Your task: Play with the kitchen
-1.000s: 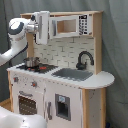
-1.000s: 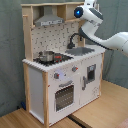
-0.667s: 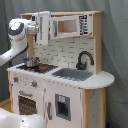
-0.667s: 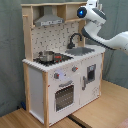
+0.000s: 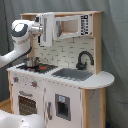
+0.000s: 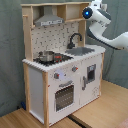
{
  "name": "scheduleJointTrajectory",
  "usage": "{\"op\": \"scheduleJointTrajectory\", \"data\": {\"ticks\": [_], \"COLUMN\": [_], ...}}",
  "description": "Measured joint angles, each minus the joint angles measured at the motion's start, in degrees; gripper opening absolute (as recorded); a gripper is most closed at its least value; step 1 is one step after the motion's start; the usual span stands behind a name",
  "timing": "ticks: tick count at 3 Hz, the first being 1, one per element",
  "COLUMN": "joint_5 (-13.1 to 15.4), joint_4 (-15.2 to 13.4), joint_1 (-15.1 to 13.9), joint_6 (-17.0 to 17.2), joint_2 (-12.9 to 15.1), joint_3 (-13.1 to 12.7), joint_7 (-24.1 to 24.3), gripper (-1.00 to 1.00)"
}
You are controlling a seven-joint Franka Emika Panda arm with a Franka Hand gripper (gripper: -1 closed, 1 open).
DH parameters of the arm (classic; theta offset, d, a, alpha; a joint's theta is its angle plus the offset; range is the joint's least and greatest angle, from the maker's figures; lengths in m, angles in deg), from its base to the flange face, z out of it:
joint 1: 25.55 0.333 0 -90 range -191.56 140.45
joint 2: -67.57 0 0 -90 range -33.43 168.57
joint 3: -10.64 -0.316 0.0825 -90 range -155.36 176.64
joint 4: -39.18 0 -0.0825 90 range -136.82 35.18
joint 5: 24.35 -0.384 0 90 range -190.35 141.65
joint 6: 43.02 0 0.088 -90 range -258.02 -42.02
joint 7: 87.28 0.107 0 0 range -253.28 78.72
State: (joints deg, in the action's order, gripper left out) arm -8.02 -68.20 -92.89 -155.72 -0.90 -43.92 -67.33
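While raised, arm [image 6: 107, 27] beside kitchen [image 6: 60, 65] top.

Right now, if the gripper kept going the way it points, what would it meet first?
Probably the toy microwave's door: the gripper sits at hood height, aimed into the top section. Depth is unclear, so contact order is uncertain.

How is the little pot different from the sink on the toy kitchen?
The pot is round, shiny metal and stands up on top of the stovetop; the sink is a grey rectangle sunk into the counter. The pot is smaller than the sink. The black faucet curves over the sink, not the pot. Both are on the kitchen's counter.
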Motion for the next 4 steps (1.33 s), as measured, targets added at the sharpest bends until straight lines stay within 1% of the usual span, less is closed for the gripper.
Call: {"op": "scheduleJointTrajectory", "data": {"ticks": [1,2,3,4], "joint_5": [0.0,-0.02,-0.02,-0.04], "joint_4": [-4.48,-6.93,-6.92,-6.86], "joint_1": [2.29,4.86,4.86,5.08], "joint_6": [-2.92,-5.09,-5.29,-6.81], "joint_2": [-1.35,-3.01,-3.06,-3.18], "joint_3": [1.87,3.03,3.03,3.02], "joint_7": [-0.02,-0.01,0.0,0.03], "gripper": [-1.0,-1.0,1.0,1.0]}}
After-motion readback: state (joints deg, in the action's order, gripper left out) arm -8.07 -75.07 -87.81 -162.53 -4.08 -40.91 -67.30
